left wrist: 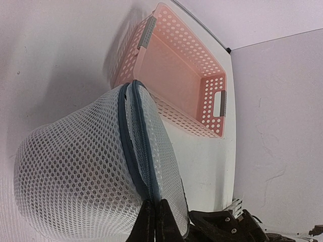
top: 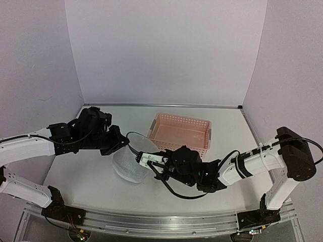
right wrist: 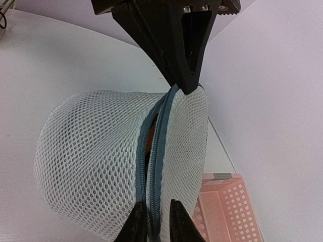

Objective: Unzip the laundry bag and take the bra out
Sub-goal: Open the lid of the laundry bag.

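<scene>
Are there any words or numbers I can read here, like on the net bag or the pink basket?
No text can be read in any of the three views.
The laundry bag: only white mesh and a grey-blue zip, with no tag or label showing.
The pink basket: only rows of holes, no brand or number.

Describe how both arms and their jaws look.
The left arm and right arm have white, rounded links joined by bulky black joints, on black bases bolted to a metal rail. Black cables loop along each, and a small green light glows near the right wrist. The jaws are black, flat and tapered to blunt tips.
</scene>
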Robot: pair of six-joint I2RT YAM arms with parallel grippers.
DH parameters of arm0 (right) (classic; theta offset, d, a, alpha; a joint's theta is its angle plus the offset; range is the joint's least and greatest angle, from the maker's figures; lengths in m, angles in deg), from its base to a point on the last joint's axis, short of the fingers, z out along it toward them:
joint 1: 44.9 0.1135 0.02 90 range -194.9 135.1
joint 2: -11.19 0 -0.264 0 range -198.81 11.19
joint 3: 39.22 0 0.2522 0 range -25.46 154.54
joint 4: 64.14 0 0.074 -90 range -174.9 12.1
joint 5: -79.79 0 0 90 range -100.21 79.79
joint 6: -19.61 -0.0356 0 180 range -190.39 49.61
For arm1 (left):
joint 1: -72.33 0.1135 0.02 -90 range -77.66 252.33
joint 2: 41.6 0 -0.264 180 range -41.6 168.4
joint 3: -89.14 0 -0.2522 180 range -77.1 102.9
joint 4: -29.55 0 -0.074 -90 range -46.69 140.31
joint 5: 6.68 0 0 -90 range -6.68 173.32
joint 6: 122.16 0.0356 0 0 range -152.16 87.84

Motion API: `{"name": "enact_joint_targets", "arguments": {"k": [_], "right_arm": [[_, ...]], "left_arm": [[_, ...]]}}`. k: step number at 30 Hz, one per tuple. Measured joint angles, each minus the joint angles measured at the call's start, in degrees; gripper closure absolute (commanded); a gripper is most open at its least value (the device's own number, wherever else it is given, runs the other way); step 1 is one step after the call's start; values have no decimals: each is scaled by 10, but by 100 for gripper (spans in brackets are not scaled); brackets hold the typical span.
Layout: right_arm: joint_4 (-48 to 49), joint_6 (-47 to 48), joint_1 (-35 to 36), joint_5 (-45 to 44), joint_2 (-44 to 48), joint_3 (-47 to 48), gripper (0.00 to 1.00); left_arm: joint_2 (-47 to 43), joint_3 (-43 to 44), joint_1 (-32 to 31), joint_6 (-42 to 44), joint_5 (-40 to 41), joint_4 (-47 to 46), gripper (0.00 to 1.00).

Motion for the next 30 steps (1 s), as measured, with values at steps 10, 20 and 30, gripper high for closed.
{"name": "enact_joint_targets", "arguments": {"k": [10,20,30], "right_arm": [[10,4,0,-4,0,0,100],[7,0,0,-10,6,0,100],[-21,-71,12,-42,70,0,100]], "left_arm": [[0,0,0,1,0,0,100],[2,0,0,26,-7,-7,47],[-76,-15,0,82,2,-17,26]]}}
